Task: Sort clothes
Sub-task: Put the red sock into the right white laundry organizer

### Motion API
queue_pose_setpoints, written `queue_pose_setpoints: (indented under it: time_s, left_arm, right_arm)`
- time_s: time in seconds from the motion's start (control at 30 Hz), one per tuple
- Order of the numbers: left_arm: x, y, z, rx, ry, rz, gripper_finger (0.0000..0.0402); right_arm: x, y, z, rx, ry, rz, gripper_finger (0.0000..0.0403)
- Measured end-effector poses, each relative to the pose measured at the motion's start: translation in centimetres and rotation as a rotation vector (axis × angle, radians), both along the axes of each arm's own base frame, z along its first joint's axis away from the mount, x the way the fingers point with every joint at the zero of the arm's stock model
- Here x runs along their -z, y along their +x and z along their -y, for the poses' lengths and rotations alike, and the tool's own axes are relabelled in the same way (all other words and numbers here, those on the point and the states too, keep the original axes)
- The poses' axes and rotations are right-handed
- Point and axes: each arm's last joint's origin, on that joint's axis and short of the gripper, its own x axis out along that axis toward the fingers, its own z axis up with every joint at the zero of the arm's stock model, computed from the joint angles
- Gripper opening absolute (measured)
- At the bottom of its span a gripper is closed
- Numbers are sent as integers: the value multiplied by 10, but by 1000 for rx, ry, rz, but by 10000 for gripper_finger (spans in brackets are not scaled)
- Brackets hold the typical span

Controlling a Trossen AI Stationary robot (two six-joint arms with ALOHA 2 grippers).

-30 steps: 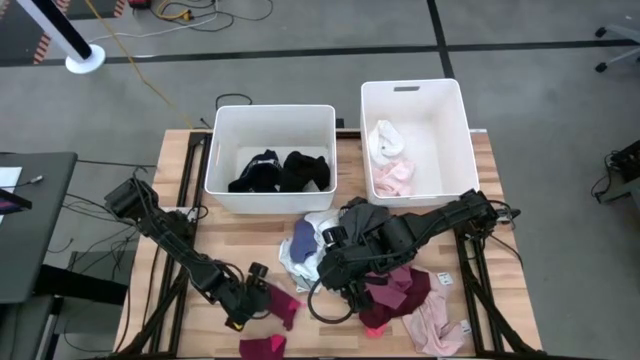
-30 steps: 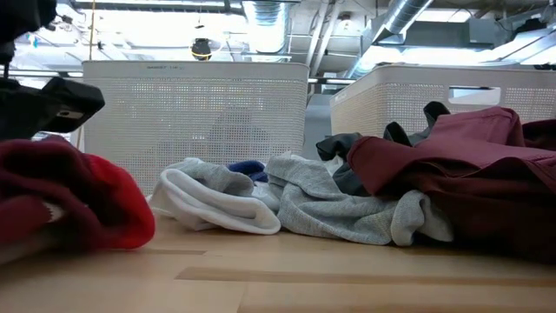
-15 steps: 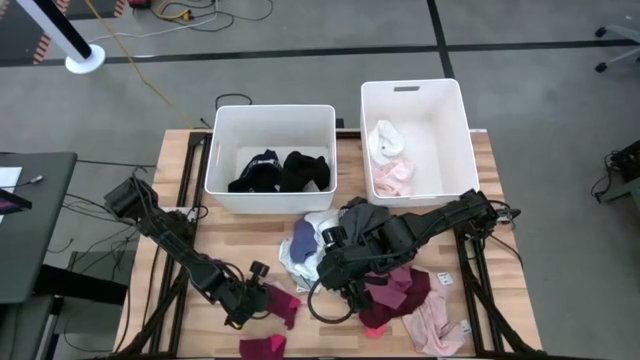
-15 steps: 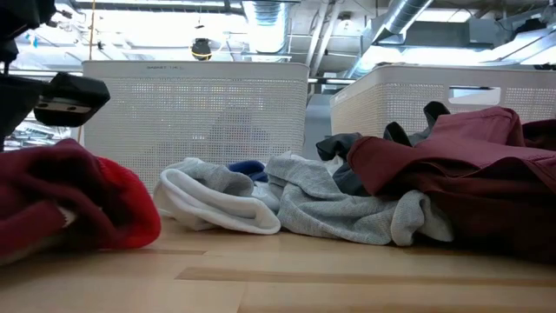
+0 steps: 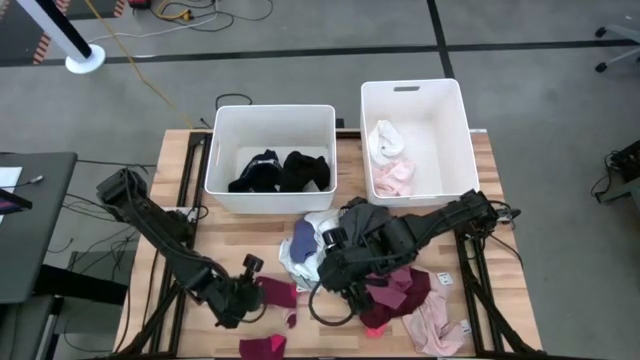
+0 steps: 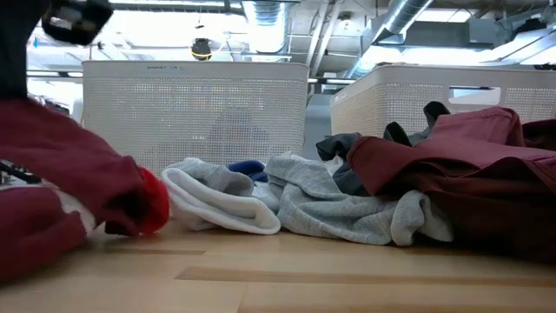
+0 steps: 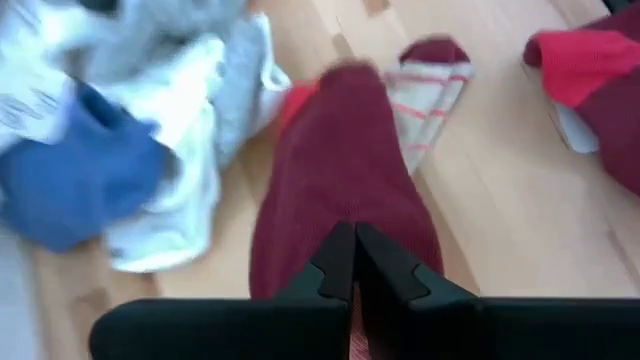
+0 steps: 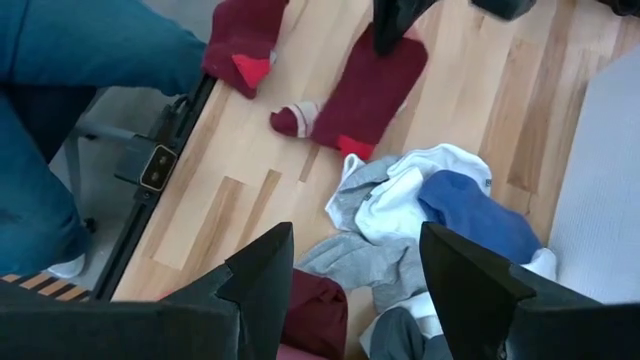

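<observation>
My left gripper [image 7: 352, 262] is shut on a maroon sock [image 7: 345, 165] with a red heel [image 8: 352, 147] and a grey striped toe [image 7: 430, 85], at the table's near left [image 5: 275, 293]. In the low view the sock [image 6: 69, 169] hangs at the left. My right gripper [image 8: 365, 290] hovers open above the pile of clothes [image 5: 320, 240] of grey, white and blue pieces at mid table. More maroon [image 5: 400, 290] and pink [image 5: 435, 325] clothes lie at the near right. My left gripper pinches the sock's end opposite the toe [image 7: 340, 215] between its two shut fingers. The fingers slant down from the table's left and lie along the sock. That end is lifted; the sock slopes down from it, and its heel and toe end [image 8: 295, 118] lie on the table.
Two white bins stand at the far side: the left one [image 5: 222, 150] holds black clothes, the right one [image 5: 450, 120] white and pink ones. A second maroon sock [image 5: 262, 346] lies at the near edge. A person's blue trouser leg [image 8: 80, 50] shows beside the table.
My left gripper has risen and tipped, drawing the maroon sock's held end up off the table. The sock has stretched out below it, while its heel and toe end stay low. My right gripper has kept still.
</observation>
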Motion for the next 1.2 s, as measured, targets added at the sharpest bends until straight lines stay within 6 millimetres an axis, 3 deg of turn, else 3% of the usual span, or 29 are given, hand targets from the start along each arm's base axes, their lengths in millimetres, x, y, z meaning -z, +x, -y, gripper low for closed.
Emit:
queue_pose_setpoints:
  time_s: [0.27,0.5,0.67,0.9,1.2]
  left_arm:
    - [-37,6,4,20,122,89,1]
    - [-81,14,2,11,274,207,0]
    - [-114,17,-3,-28,367,284,0]
    - [-150,25,-15,-94,403,361,0]
    - [-171,33,-21,-93,399,414,0]
  right_arm:
    - [-1,1,-1,-1,6,15,232]
    - [8,21,-15,-53,7,120,232]
    - [21,31,-24,33,-132,189,232]
    - [39,36,-36,234,-468,283,232]
    - [46,37,-43,407,-659,385,232]
